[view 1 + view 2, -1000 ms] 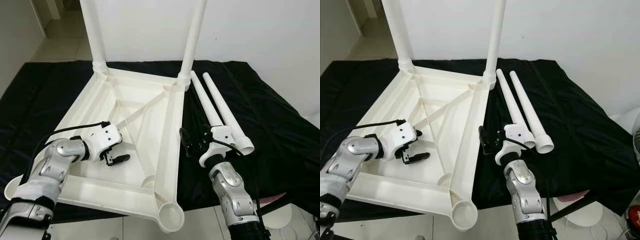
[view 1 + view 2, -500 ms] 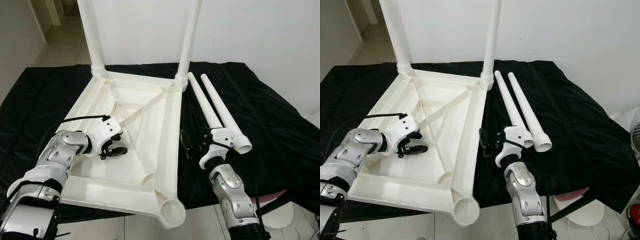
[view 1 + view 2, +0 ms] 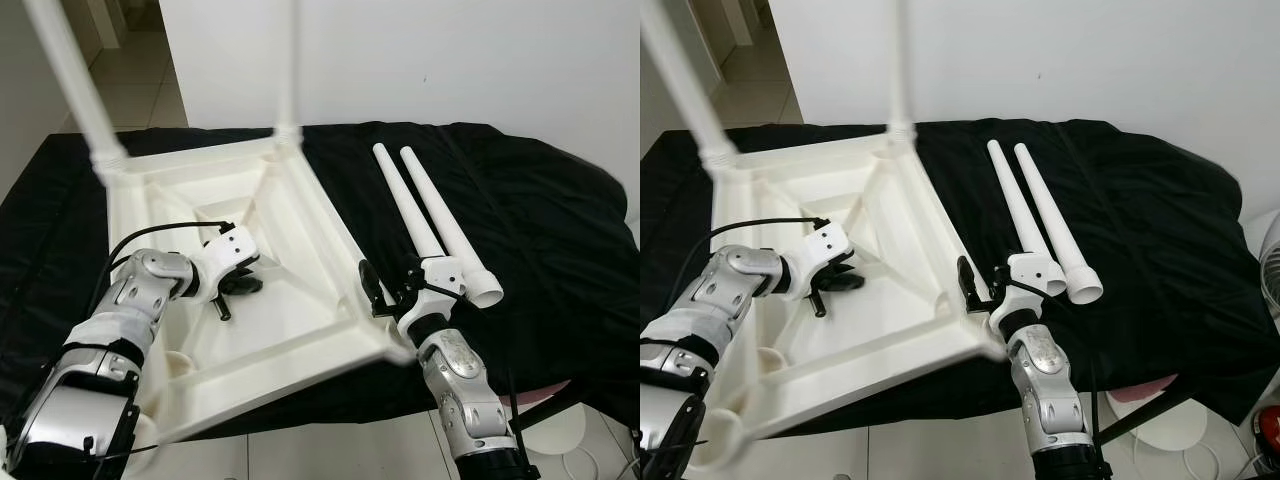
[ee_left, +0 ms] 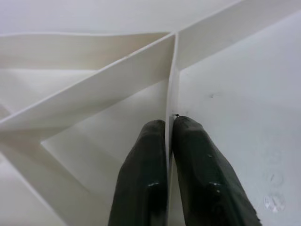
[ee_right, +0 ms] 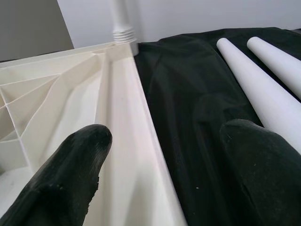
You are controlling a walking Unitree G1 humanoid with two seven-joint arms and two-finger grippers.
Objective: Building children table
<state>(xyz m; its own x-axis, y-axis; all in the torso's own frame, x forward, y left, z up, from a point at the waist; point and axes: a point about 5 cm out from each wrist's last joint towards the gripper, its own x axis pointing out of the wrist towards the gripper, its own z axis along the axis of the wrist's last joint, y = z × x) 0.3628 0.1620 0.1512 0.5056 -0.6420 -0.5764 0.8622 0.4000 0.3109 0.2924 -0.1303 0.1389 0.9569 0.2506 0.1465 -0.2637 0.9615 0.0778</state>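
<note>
Tabletop: white plastic children's table (image 3: pixel 300 230), upside down on the black-draped desk (image 3: pixel 540 220), ribbed underside up. Two legs (image 3: pixel 75 85) already stand in its far corner sockets.
Loose legs: two white tapered legs (image 3: pixel 420 215) lie side by side on the cloth, just beside the tabletop's right edge, wide ends toward the robot.
Left pincer: the left pincer (image 4: pixel 169 141) is pressed together on a thin rib (image 4: pixel 173 80) of the underside, one finger either side of it, near where the diagonal ribs meet.
Right pincer: the right pincer (image 5: pixel 164 141) is spread wide and holds nothing; it hovers over the tabletop's right rim, between that rim and the loose legs.
Handling (judged): moulded hollow plastic, probably light and stiff but smooth, so liable to slip. The rib is thin and may flex; the thicker rim or a corner near a socket looks a firmer hold. The legs are round and will likely roll on the cloth; best taken near the wide end.
Obstacles: the standing legs raise the load and would sweep widely if the top turns. The near corner overhangs the desk edge. Cloth folds may snag.
</note>
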